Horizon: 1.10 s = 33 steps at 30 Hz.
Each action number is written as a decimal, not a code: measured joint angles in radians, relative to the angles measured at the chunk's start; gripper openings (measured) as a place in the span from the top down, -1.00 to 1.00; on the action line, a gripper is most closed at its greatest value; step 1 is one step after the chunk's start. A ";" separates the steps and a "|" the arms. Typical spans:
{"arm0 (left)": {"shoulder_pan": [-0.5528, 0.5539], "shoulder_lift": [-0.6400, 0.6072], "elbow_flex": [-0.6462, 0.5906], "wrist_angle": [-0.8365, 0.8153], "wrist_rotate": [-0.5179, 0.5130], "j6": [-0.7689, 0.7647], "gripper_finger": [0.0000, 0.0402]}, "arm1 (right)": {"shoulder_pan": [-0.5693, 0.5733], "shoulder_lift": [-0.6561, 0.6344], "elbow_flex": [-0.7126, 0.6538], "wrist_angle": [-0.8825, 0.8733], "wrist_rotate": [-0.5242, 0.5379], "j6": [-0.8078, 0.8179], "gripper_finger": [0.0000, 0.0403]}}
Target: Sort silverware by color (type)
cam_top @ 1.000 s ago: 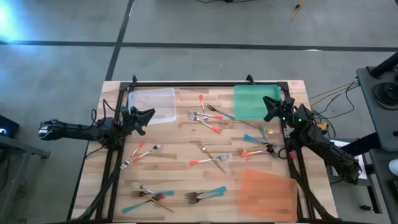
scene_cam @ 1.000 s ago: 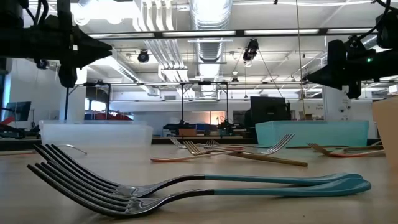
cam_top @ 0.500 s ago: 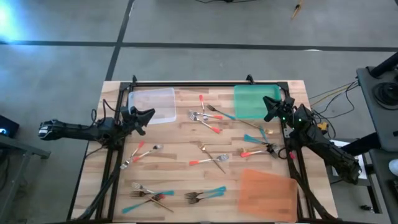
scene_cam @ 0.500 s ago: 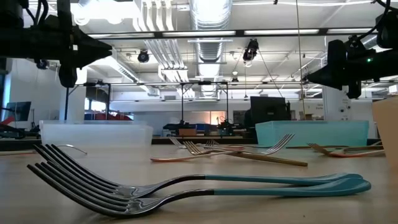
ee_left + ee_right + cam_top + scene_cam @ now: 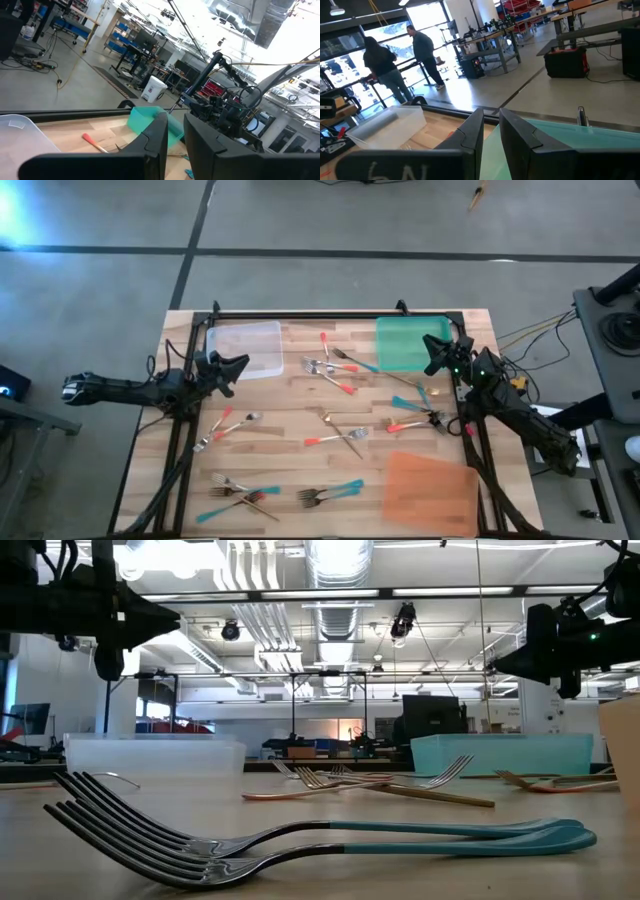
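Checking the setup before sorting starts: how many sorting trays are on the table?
3. The clear tray sits at the far left, the green tray at the far right, and the orange tray at the near right corner. None appears hidden.

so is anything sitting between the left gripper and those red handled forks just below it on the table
Nothing visible does. The left gripper hangs raised beside the clear tray, and only bare wood of the table lies between it and the red-handled forks. The right gripper waits over the green tray.
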 joint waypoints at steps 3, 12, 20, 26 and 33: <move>0.000 0.000 0.000 0.000 0.000 0.000 0.77 | 0.000 0.000 0.000 0.001 0.002 -0.005 0.73; 0.000 0.000 0.000 0.000 0.000 0.000 0.77 | -0.001 0.000 0.000 0.113 0.204 -0.603 0.73; 0.000 0.000 0.000 0.000 0.000 0.000 0.77 | -0.001 0.000 0.000 0.109 0.204 -0.726 0.73; 0.000 0.000 0.000 0.000 0.000 0.000 0.77 | 0.000 0.000 0.000 0.112 0.201 -0.682 0.73; 0.000 0.000 0.000 0.000 0.000 0.000 0.77 | 0.000 -0.001 0.000 0.211 0.130 -0.133 0.73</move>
